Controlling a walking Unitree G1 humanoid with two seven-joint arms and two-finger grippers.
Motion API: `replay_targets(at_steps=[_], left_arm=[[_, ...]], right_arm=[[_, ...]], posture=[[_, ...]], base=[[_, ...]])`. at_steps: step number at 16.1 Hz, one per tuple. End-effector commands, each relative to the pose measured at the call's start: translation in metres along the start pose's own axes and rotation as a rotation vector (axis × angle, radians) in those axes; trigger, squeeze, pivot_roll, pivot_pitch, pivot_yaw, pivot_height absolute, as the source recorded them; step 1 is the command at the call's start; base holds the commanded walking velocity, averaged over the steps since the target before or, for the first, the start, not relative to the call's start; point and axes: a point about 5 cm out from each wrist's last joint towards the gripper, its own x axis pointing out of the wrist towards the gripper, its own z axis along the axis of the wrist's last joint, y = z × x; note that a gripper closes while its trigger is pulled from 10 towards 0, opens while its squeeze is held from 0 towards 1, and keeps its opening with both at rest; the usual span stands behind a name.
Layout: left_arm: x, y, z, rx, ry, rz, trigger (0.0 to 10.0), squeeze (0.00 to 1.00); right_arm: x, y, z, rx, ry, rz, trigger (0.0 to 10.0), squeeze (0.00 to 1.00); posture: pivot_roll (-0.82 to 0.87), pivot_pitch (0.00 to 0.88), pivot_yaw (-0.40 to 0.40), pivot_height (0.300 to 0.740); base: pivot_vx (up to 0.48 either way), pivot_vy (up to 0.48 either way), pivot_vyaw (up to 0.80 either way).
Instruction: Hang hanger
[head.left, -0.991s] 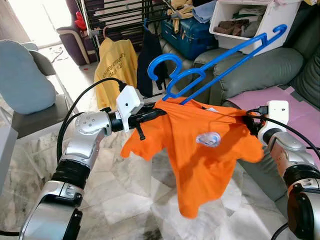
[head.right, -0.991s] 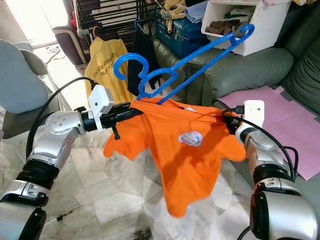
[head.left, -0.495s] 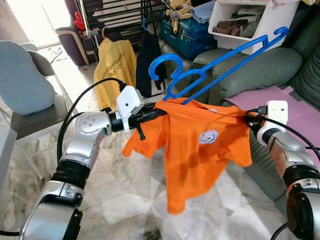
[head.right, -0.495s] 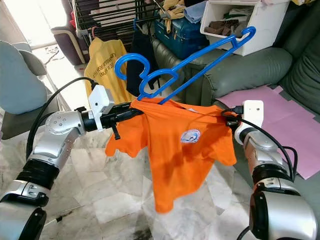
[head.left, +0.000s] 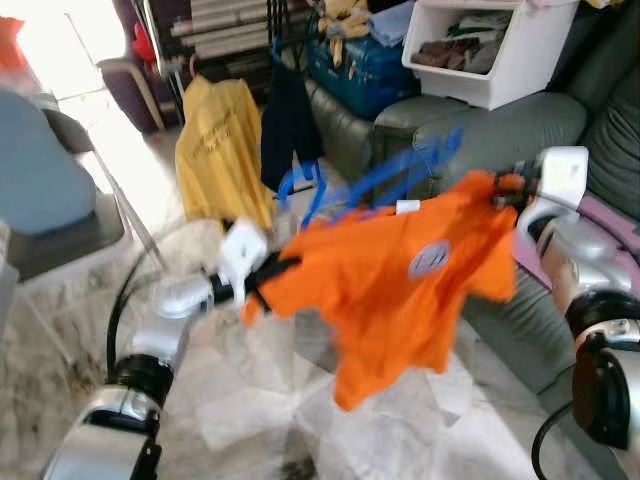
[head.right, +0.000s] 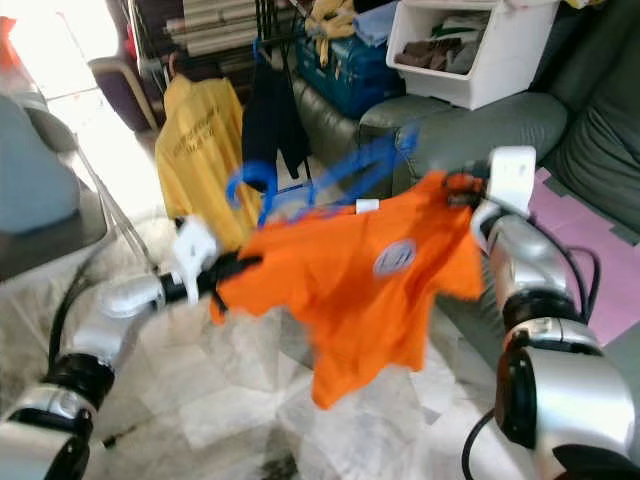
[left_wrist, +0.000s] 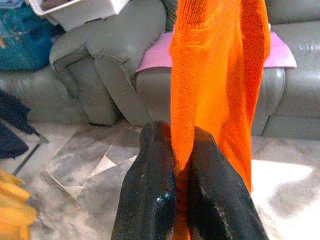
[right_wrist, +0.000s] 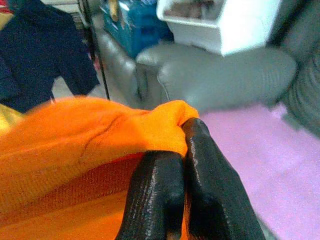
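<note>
An orange T-shirt is stretched in the air between my two grippers. My left gripper is shut on one edge of the cloth, low on the left; the left wrist view shows its fingers pinching the orange fabric. Higher on the right, my right gripper is shut on the other edge, with orange cloth bunched at its fingertips. A blue plastic hanger lies blurred along the shirt's top edge, its hook towards the left.
A drying rack at the back carries a yellow shirt and a dark garment. A grey sofa holds a white bin and a blue case. A grey chair stands left. The floor is marble tile.
The whole view has shifted and blurred. The right gripper has risen and the left has dropped, so the shirt now slopes up to the right, and the hanger sits lower against its top edge.
</note>
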Motion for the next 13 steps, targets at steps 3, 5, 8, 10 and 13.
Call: replay_targets(at_steps=[3,5,8,10,13], left_arm=[[-0.01,0.015,0.004,0.039,0.002,0.067,0.0,0.0],[-0.011,0.012,-0.002,0.058,0.009,0.035,0.0,0.0],[-0.011,0.011,0.005,-0.042,-0.088,0.016,0.0,0.0],[-0.01,0.004,0.008,-0.157,-0.147,-0.086,0.0,0.0],[-0.014,-0.013,-0.007,-0.147,-0.043,-0.272,0.0,0.0]], right_arm=[[0.0,-0.009,0.01,-0.014,-0.05,-0.076,0.0,0.0],[0.002,-0.006,0.017,-0.025,-0.059,-0.072,0.0,0.0],[0.002,-0.006,0.009,-0.032,-0.006,-0.088,0.0,0.0],[0.002,-0.005,0.004,-0.014,0.016,-0.09,0.0,0.0],[0.004,-0.003,0.01,-0.012,0.006,-0.092,0.0,0.0]], posture=[[-0.17,0.0,0.064,0.74],[-0.17,0.0,0.062,0.74],[-0.17,0.0,0.056,0.74],[-0.17,0.0,0.055,0.74],[-0.17,0.0,0.053,0.74]], base=[[0.0,0.0,0.0],[0.0,0.0,0.0],[0.0,0.0,0.0],[0.0,0.0,0.0],[0.0,0.0,0.0]])
